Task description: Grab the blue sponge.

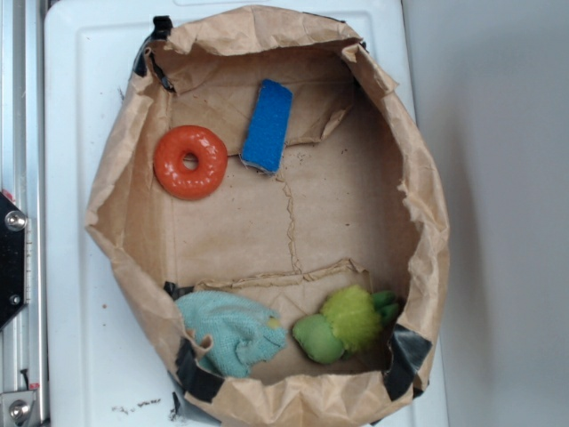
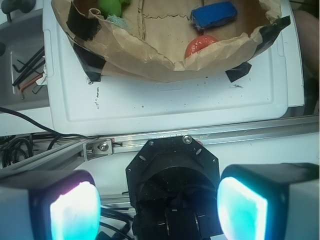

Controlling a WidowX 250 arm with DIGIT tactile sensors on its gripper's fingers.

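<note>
The blue sponge point(image 1: 268, 124) is lying inside a rolled-down brown paper bag point(image 1: 427, 231) that is serving as a shallow bin on the white bench point(image 1: 80, 356). In the exterior view the sponge is sitting in the upper part of the bag floor, slightly tilted, with nothing covering it. An orange ring point(image 1: 190, 162) is resting just beside it to the left, apart from it. At the lower end of the bag a pale teal cloth point(image 1: 233, 332) is lying crumpled against the wall, and a green plush toy point(image 1: 348, 322) is sitting near it to the right. Black tape point(image 1: 404, 360) is patching the bag rim in several places.

In the wrist view the gripper point(image 2: 159, 202) is hanging outside the bag, over the metal rail point(image 2: 210, 134) at the bench edge, well apart from the sponge point(image 2: 214, 14). Its jaws are standing spread wide, with nothing between the glowing pads point(image 2: 75, 210). The ring point(image 2: 200, 46) is showing only partly behind the bag's near wall. Hex keys point(image 2: 27, 67) are lying off the bench to the left.
</note>
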